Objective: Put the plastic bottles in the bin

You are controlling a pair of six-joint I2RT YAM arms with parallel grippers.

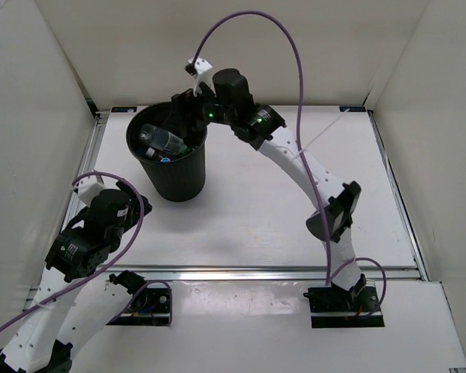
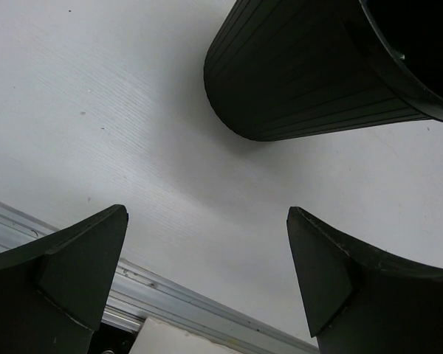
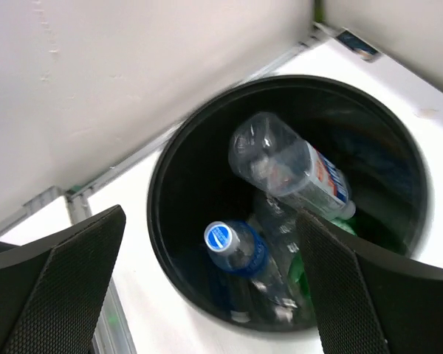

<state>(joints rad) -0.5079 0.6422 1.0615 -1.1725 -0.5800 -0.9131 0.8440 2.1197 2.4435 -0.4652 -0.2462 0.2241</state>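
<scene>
The right hand [image 3: 210, 214] hangs over the mouth of the bin [image 1: 179, 175], its fingers spread wide with nothing between them. The bottles lie straight below it, inside the bin.

- **Labelled bottle** [image 3: 295, 166]: clear, with a white-blue-orange label, and topmost. It is tilted, with the long axis running from the base at upper left in the wrist view down to the neck at lower right. Whether it rests on the heap or is mid-drop cannot be told.
- **Blue-capped bottle** [image 3: 232, 247]: lies under it, cap up toward the camera.
- **Green bottle** [image 3: 303, 269]: low on the right side and partly hidden.
- **Another clear body:** seems to sit between these, but it is too blurred to be sure.

No bottle shows on the table [image 1: 279, 210] in any view, so the task looks about done. The likely next move is for the right hand to lift up and back, clear of the rim. The main risk is clipping the rim and tipping the bin.

The left hand [image 2: 207, 214] is also wide open and empty, low at the near left. It points at bare table with the ribbed wall of the bin ahead of it. The right hand is much the nearer to the bottles.

The table is white and matt, with an aluminium rail [image 2: 170, 295] along its near edge. White enclosure walls [image 1: 217, 47] stand on three sides, and the bin sits toward the far left corner. A purple cable [image 1: 295, 62] arcs high above the right arm.
</scene>
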